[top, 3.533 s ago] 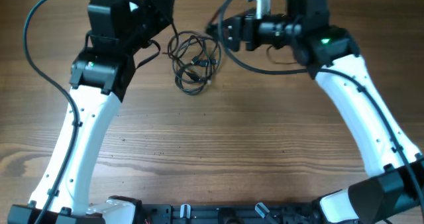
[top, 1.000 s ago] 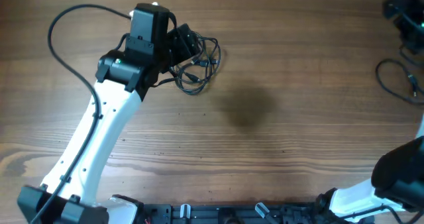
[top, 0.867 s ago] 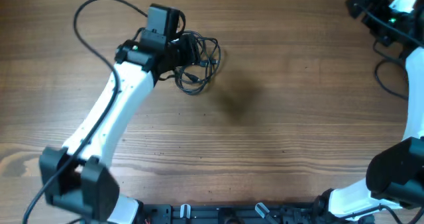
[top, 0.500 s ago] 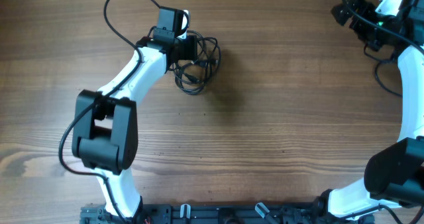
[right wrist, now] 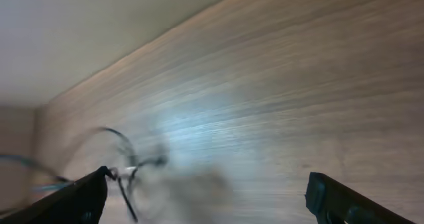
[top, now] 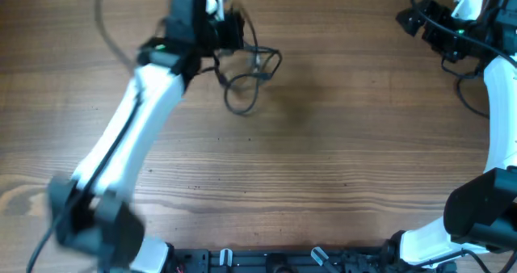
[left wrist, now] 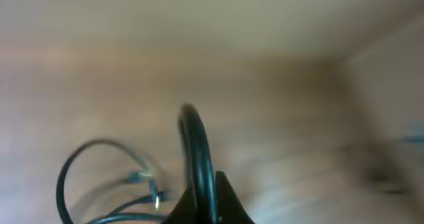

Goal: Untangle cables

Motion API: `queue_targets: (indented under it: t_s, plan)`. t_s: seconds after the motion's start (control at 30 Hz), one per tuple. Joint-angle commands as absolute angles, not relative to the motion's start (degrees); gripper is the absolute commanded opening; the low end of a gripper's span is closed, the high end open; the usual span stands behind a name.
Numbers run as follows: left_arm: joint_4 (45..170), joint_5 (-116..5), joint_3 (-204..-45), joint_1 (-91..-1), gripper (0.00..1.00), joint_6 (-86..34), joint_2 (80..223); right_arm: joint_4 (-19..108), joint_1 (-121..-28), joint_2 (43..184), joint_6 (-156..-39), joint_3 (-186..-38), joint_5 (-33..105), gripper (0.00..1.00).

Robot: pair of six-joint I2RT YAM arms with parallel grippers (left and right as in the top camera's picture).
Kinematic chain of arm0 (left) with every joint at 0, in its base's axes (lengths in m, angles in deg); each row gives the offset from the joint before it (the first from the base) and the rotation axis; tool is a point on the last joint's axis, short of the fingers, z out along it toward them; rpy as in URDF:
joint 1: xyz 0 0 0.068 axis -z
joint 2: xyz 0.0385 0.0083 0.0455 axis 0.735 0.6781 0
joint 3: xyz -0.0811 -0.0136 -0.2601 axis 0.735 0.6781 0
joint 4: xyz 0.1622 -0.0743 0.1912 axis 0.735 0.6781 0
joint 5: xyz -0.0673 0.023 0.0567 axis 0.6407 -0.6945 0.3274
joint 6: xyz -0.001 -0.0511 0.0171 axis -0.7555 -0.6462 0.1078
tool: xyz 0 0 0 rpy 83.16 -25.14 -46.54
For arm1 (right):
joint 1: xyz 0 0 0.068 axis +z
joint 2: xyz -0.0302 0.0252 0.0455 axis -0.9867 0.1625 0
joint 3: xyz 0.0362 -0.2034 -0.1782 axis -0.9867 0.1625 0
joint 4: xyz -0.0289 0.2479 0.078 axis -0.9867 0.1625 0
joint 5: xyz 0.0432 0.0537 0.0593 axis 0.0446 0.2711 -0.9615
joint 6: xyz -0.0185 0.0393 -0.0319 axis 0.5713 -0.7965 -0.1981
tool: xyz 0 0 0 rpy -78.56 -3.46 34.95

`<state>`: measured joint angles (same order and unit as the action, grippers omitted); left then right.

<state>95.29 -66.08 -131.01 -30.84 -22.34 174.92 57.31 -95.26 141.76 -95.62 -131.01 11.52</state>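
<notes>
overhead, the cables (top: 260, 73) lie near the far edge of the table (top: 323, 160), left of centre, drawn out into a few loose loops. the top strand runs up into the left gripper (top: 234, 32) and the lowest loop sags toward the near side. the left gripper sits at the upper end of the bunch with its jaws together, clamped on a strand. the left arm (top: 137, 119) behind it is smeared by motion blur. the left wrist view, also blurred, shows the cables (left wrist: 196, 151) as one black cord arching up out of the closed fingertips of the left gripper (left wrist: 204, 207) at the bottom edge. a wider loop and the small pale plug ends (left wrist: 149, 184) hang just to the left of that cord over the wood. the right gripper (top: 408, 18) is well apart from the bunch, at the far right corner of the table and pointing left. from the right wrist view the right gripper (right wrist: 209, 194) has its jaws spread wide. one dark finger (right wrist: 83, 197) is at the lower left and the other at the lower right, with mostly bare wood between them, so it holds nothing. thin dark cords (right wrist: 126, 161) show blurred just beside the left-hand finger. i cannot tell whether they touch it.
</notes>
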Motion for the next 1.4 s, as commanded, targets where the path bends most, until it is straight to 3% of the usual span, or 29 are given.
queue_targets:
  t_s: [0.0, 0.2, 0.33, 0.47, 0.6, 0.73, 0.83, 1.13, 1.37]
  plan:
    - [95.31, -59.48, -132.98, -30.71, 0.04, -24.57, 162.24, 56.99, -91.13, 141.65, -87.1, -131.45, 1.24, 0.96]
    - [96.65, -60.07, -132.96, -31.54, 0.04, -26.21, 158.94, 50.14, -80.55, 141.43, -85.57, -131.51, -11.04, 0.93]
    - [96.19, -67.06, -132.98, -35.58, 0.04, -37.25, 158.94, 48.72, -75.9, 141.43, -88.35, -131.51, -11.04, 0.91]
    - [87.34, -67.02, -132.98, -38.23, 0.04, -52.48, 158.92, 44.24, -70.54, 141.43, -91.47, -131.51, -10.97, 0.91]
    - [84.06, -73.05, -132.98, -38.6, 0.04, -68.5, 158.92, 44.53, -64.18, 141.48, -93.2, -131.49, -2.03, 0.91]
    - [84.47, -79.74, -132.98, -38.6, 0.04, -87.69, 158.92, 44.07, -56.36, 141.52, -102.49, -131.49, 14.56, 0.89]
    - [83.97, -87.96, -132.98, -38.6, 0.04, -97.46, 158.92, 42.52, -53.03, 142.13, -107.97, -131.49, 18.53, 0.89]
    - [81.09, -98.12, -132.98, -38.6, 0.04, -98.47, 158.92, 34.56, -44.4, 152.14, -108.06, -131.49, 17.13, 0.79]
    - [81.11, -98.39, -132.98, -38.6, 0.04, -98.44, 158.92, 20.18, -40.33, 160.91, -107.78, -131.49, 17.11, 0.56]
